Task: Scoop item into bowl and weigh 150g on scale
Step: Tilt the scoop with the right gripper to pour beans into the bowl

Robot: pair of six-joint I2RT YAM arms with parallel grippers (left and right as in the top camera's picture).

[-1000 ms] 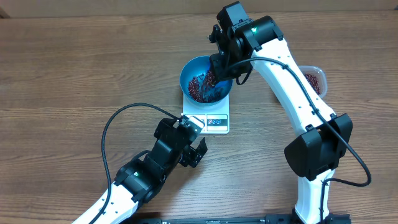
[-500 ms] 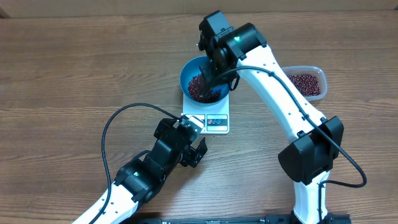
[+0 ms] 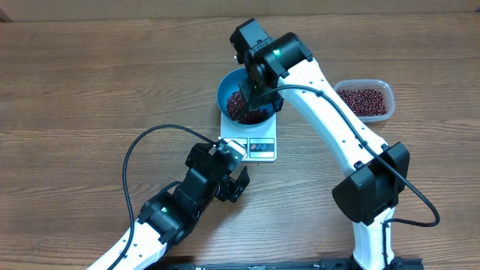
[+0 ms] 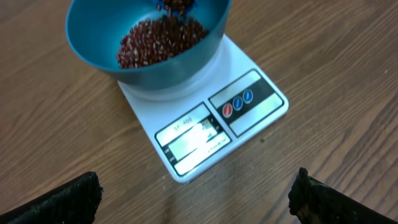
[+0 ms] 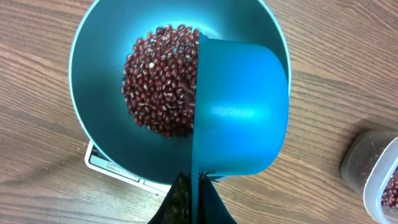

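Right fingers point(image 5: 179, 202) clamp the handle of the scoop point(image 5: 239, 118), tipped over the bowl point(image 5: 93, 93) on the scale point(image 4: 205, 134); left fingers point(image 4: 68, 199) gape empty nearby. Beans point(image 5: 158, 81) in the bowl look loose and light: carry them by scoop.

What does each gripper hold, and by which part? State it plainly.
Right gripper: shut on the blue scoop, gripped by its handle below the cup. Left gripper: open, holding nothing.
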